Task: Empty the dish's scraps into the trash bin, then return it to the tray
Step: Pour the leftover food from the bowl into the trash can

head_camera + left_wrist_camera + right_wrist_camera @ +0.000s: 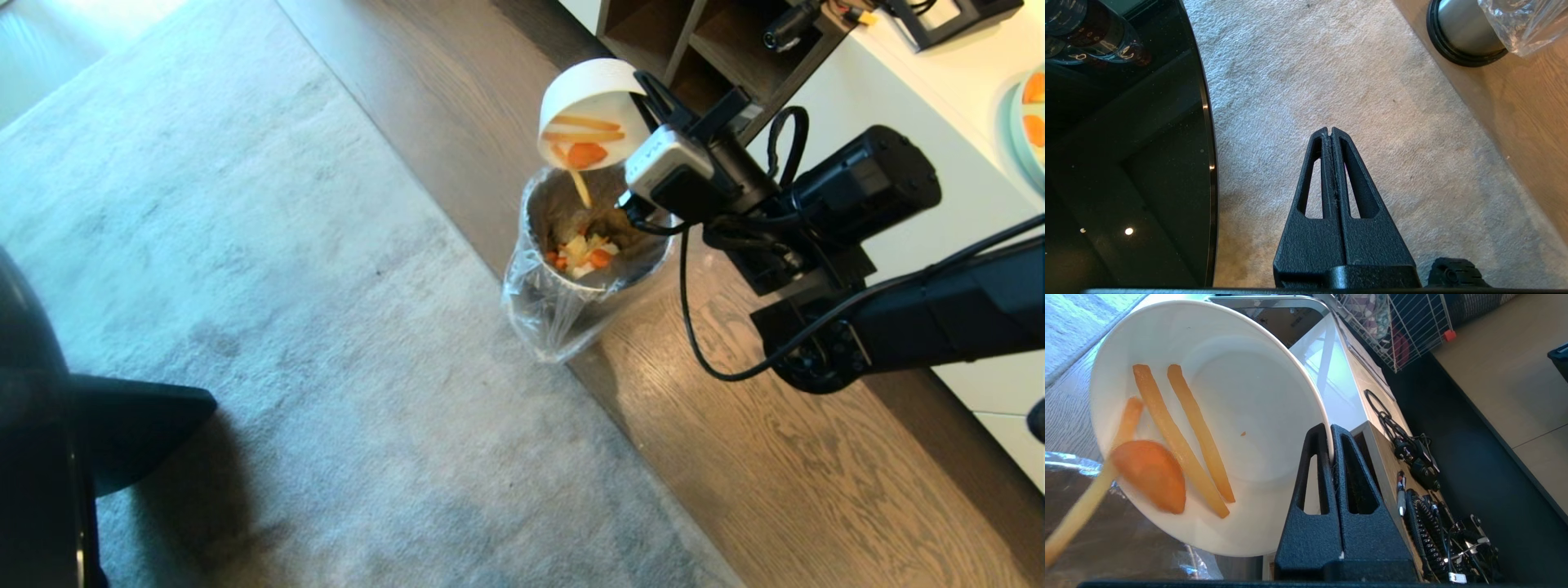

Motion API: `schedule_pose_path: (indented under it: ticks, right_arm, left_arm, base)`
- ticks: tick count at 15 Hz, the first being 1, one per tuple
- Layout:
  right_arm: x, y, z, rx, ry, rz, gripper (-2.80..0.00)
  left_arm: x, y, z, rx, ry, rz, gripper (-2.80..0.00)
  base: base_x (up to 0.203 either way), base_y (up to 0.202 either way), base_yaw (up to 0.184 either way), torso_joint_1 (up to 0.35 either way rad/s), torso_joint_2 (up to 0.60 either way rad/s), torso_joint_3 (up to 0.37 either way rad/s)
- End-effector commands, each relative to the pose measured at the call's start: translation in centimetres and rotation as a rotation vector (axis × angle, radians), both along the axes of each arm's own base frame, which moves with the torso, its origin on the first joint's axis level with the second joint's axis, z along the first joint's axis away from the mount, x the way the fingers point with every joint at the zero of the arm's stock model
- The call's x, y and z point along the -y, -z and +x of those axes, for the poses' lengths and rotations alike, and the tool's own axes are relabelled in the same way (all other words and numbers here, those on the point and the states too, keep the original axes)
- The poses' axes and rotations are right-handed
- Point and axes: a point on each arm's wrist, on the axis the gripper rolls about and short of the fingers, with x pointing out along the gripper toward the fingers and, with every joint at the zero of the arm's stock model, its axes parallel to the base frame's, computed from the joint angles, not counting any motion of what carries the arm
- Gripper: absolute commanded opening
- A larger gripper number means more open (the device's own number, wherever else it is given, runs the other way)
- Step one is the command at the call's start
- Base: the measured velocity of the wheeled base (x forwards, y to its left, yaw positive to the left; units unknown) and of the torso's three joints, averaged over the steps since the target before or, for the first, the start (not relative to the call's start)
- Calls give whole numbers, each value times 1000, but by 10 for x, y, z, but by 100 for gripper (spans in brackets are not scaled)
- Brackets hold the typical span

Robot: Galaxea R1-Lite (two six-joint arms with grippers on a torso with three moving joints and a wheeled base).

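Right now the right gripper (pixel 1331 435) is clamped on the rim of the dish (pixel 589 91), holding it tipped with its mouth facing down toward the trash bin (pixel 563 282), which stands directly below the gripper. Two strips lie crosswise to the downhill slope, another already sliding over the lower lip, so further tilt should drop them inside. Left gripper (pixel 1331 131) hangs pressed together over the carpet (pixel 1331 73), farther from the bin.

No lettering, brand, or sign could be read anywhere; the only legible mark was a small "3" on a white tag (pixel 1452 577) among the cables (pixel 1437 522) in the right wrist view, while faint marks on the wrist camera's grey housing (pixel 665 159) stayed unreadable.
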Motion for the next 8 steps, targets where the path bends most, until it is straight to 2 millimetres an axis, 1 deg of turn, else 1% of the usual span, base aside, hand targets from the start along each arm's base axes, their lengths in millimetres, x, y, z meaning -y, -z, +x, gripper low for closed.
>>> schedule_pose_path:
  ticks: [1,3,6,8]
  right_arm:
    - [3,-1,-2,28,17,-24,-280]
    - [8,0,-3,52,22,-38,-280]
    - [21,-1,2,80,74,-44,-280]
    - [22,-5,3,96,84,-40,-280]
  left_arm:
    - [0,0,0,1,0,-1,-280]
    - [0,0,0,1,0,0,-280]
    - [0,0,0,1,0,0,-280]
    - [0,0,0,1,0,0,-280]
  base:
    - [0,0,0,0,0,0]
    - [0,0,0,0,0,0]
    - [0,0,0,0,0,0]
    - [0,0,0,0,0,0]
